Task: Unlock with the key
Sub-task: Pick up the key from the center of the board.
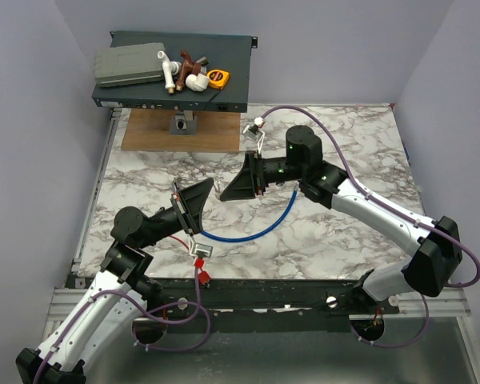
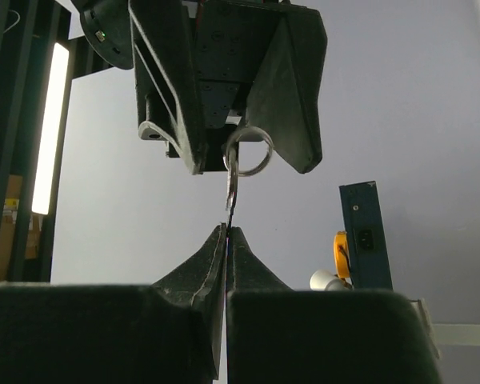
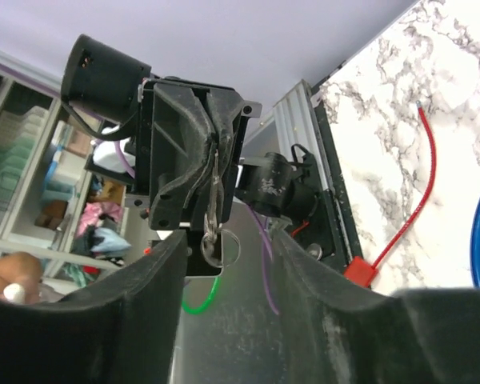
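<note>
A small silver key (image 2: 232,182) with a split ring (image 2: 261,164) is in the air between my two grippers. My left gripper (image 2: 227,230) is shut on its thin end. From the right wrist the key (image 3: 214,200) runs between the left fingers, and its ring (image 3: 238,249) hangs toward me. My right gripper (image 3: 228,236) faces it, open, with a finger on each side of the ring and not touching it. From above, the left gripper (image 1: 210,186) and right gripper (image 1: 223,192) meet tip to tip over the marble. A red tag (image 1: 201,277) on a red cord (image 3: 424,160) lies near the front edge.
A blue cable (image 1: 256,232) curves across the marble below the grippers. A dark rack unit (image 1: 224,96) at the back carries a grey box (image 1: 128,66), pipe fittings and a yellow tape measure (image 1: 218,78). A wooden board (image 1: 152,132) lies in front of it.
</note>
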`<control>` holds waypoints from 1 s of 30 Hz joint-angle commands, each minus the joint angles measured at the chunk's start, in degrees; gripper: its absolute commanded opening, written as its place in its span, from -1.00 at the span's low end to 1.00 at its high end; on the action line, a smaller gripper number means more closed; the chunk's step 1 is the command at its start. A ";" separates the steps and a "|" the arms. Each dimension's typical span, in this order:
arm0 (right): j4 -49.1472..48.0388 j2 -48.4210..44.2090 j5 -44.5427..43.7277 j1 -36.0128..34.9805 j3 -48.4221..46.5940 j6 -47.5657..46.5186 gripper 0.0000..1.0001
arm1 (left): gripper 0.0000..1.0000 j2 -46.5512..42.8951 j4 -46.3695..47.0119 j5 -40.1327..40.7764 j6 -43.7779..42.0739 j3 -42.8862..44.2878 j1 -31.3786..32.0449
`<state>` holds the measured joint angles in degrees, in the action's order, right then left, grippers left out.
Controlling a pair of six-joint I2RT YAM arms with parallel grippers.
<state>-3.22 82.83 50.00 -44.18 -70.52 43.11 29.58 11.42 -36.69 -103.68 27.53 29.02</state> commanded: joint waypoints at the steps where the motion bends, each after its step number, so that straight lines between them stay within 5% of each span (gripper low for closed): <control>1: 1.73 0.28 -2.39 -0.02 -1.92 -1.70 0.14 | -1.00 -0.53 0.40 -1.38 0.08 0.90 0.25; 8: 9.83 -0.62 -6.85 0.82 -6.16 -7.16 0.24 | -1.00 -0.42 -1.04 -0.37 -2.91 -0.09 0.25; 16: 22.57 -7.35 -29.77 3.86 -12.70 -20.17 0.34 | -1.00 0.55 3.23 0.58 -8.79 -2.63 0.25; 19: 21.68 -10.33 -34.83 3.85 -12.85 -22.52 0.52 | -1.00 1.36 7.20 -0.01 -10.93 -4.44 0.25; 30: -1.10 -5.73 -4.85 3.86 -0.63 -9.08 0.42 | -1.00 2.35 11.60 -0.94 -8.02 -4.20 0.25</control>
<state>6.57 74.59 32.93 -40.16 -76.86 27.46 31.81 19.38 -36.69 -112.33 23.11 29.02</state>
